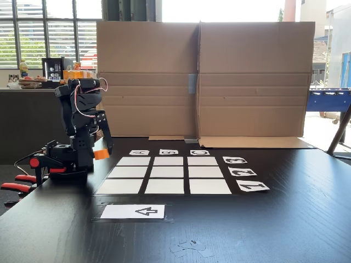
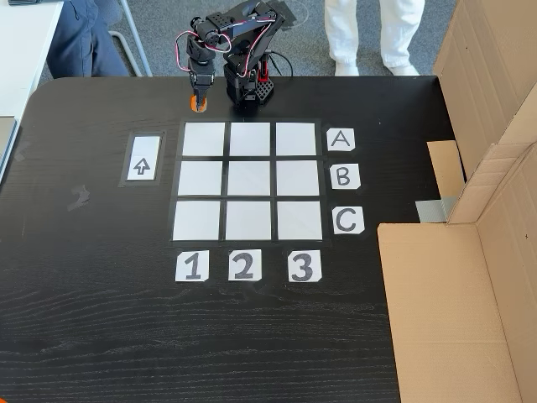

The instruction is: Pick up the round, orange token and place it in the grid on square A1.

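The orange token (image 1: 101, 154) (image 2: 198, 105) hangs a little above the table, just off the grid's robot-side edge. My gripper (image 1: 104, 153) (image 2: 199, 101) points straight down and is shut on it. The grid (image 1: 168, 172) (image 2: 248, 178) of white cells lies flat on the black table. Square A1 (image 1: 119, 186) (image 2: 204, 138) is the near-left cell in the fixed view from the side. Seen from above in the other fixed view, it is the top-left cell, directly below the token. It lies bare.
A white arrow card (image 1: 133, 211) (image 2: 142, 158) lies beside the grid. A cardboard wall (image 1: 203, 76) (image 2: 491, 210) stands along one table side. Red-handled clamps (image 1: 19, 183) hold the arm's base. A person's legs (image 2: 369, 34) stand beyond the table.
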{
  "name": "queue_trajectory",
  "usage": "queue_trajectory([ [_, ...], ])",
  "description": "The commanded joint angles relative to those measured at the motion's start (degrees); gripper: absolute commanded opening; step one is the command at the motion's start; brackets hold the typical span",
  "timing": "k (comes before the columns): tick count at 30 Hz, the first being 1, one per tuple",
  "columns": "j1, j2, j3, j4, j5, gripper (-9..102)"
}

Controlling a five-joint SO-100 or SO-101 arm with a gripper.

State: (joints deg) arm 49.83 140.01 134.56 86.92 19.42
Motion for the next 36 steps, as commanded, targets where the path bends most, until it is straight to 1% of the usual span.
queue_trajectory([
  [1, -0.8, 0.6, 1.2, -1.4, -0.5, 6],
  [7, -1.8, -2.0, 4.2, -3.7, -0.5, 6],
  [14, -2.2, -9.3, 5.2, -7.1, -0.5, 6],
  [19, -2.2, -13.6, 4.9, -10.5, -0.4, 6],
  [25, -2.5, -20.5, 4.2, -16.5, -0.2, 7],
  [36, -6.1, -26.5, 1.0, -19.3, 1.3, 7],
])
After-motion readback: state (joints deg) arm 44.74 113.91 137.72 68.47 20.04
